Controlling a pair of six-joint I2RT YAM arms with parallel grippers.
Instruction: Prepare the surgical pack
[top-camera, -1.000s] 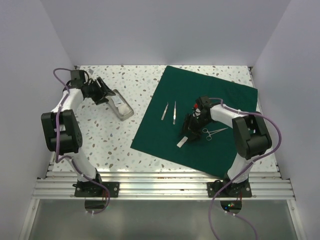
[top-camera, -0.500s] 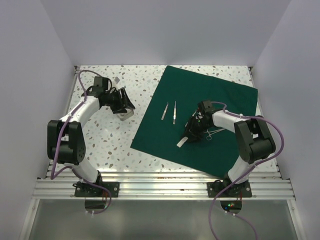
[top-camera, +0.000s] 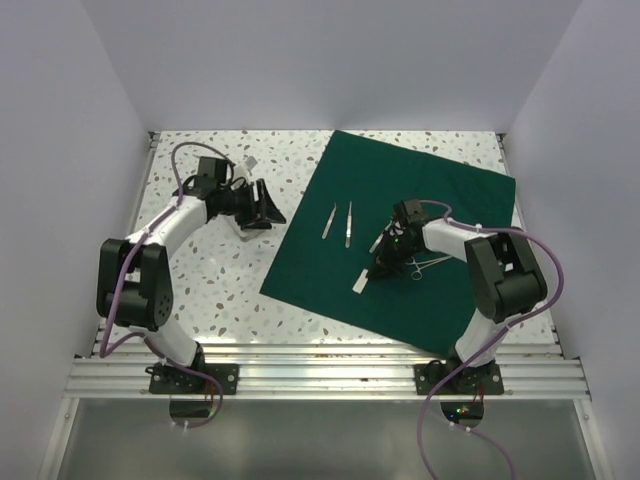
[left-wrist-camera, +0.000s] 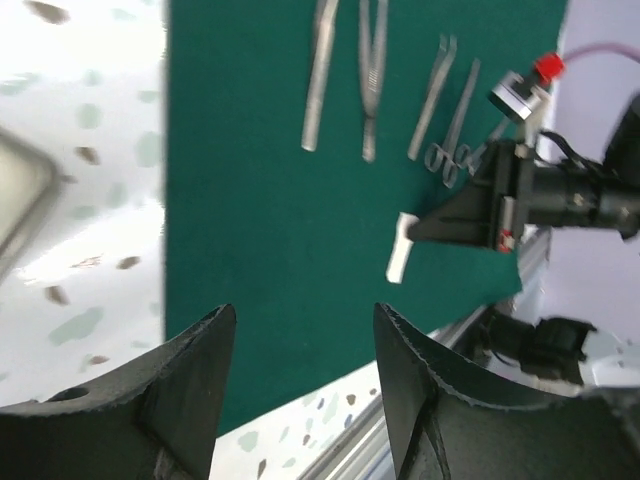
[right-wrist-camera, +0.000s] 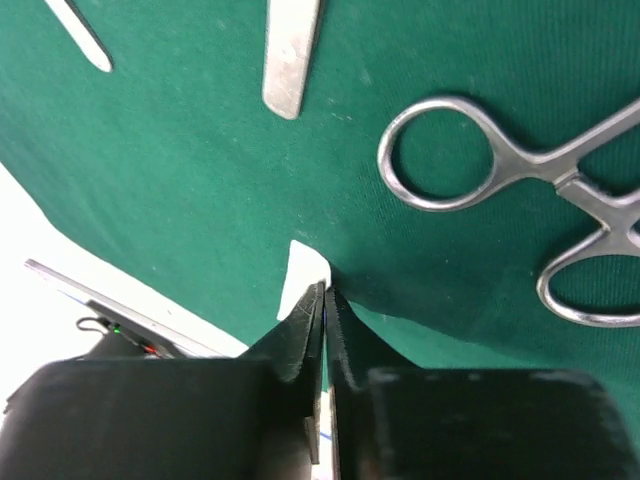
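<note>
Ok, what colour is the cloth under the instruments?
The cloth is plain dark green, with no pattern. It shows best in the top external view.

A white terrazzo table (top-camera: 215, 290), flecked with grey and brown, fills the middle of the overhead view. Plain, matte, pale panels with a faint lilac tint close it in on three sides: a back wall (top-camera: 330, 60) along the far edge, and a left wall (top-camera: 60, 150) and right wall (top-camera: 590, 130) rising from the side edges. Ribbed aluminium rails (top-camera: 320, 362) run along the whole near edge. Beyond them, nearest the camera, lies a smooth grey surface (top-camera: 320, 440) with a dull sheen. The light is soft and even.
</note>
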